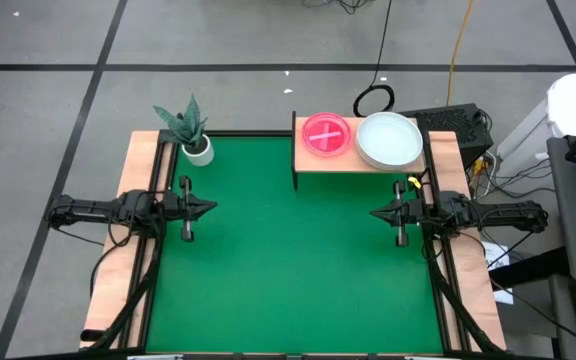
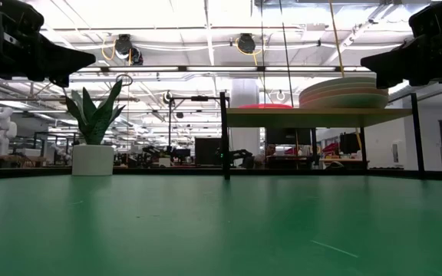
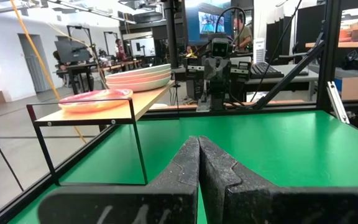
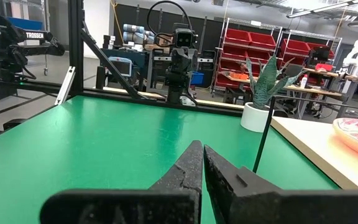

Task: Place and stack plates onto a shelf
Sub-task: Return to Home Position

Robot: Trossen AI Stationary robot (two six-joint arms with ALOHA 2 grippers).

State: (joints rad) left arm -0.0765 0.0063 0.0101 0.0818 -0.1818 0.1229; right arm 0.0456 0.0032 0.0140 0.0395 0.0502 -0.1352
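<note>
Homing is being judged nearly complete: left hand and right hand, both clenched and empty, are being parked well apart from the shelf; stacked plates are being given clearance.

The only lettering I can read is a white "TROSSEN" label on dark equipment standing beyond the green surface, in the right wrist view; other markings are too small to tell.
</note>
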